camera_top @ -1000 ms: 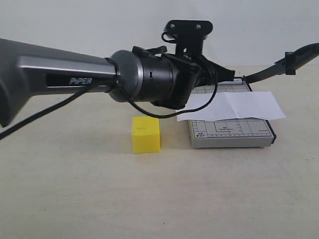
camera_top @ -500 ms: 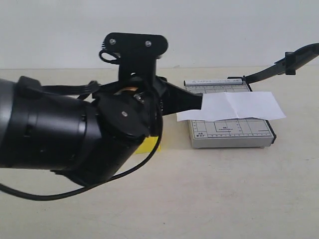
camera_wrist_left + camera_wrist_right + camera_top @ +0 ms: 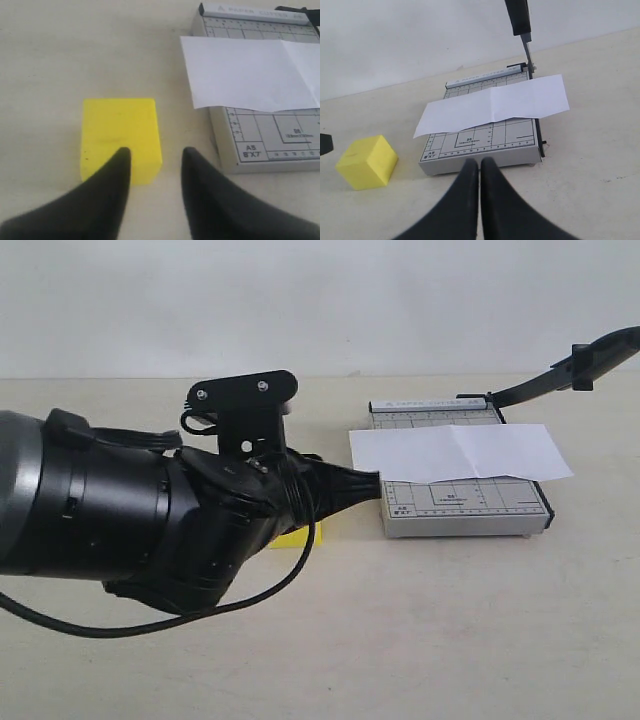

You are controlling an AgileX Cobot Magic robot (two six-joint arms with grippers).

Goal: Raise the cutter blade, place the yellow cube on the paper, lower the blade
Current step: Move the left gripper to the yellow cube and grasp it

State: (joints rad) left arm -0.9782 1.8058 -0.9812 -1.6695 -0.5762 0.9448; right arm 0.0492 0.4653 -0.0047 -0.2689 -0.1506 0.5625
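The cutter blade [image 3: 522, 390] stands raised off the grey gridded board [image 3: 460, 508], its thick black handle [image 3: 602, 347] high at the right; the right wrist view shows the blade [image 3: 517, 15] up too. The white paper [image 3: 460, 453] [image 3: 250, 75] [image 3: 492, 105] lies across the board. The yellow cube [image 3: 120, 135] [image 3: 367, 161] rests on the table left of the board, and only a sliver [image 3: 300, 537] shows behind my left arm. My left gripper [image 3: 152, 152] [image 3: 360, 483] is open just short of the cube and offset toward the board. My right gripper [image 3: 479, 161] is shut and empty above the table, well away from the board.
The beige tabletop [image 3: 450, 640] runs back to a white wall [image 3: 450, 300]. My bulky left arm [image 3: 120, 520] and its looping cable fill the left of the exterior view. The board [image 3: 270, 140] stands close beside the cube.
My left arm has drawn back from the cutter, swung left and dropped low over the cube, hiding most of it. Blade, paper and cube have not moved.
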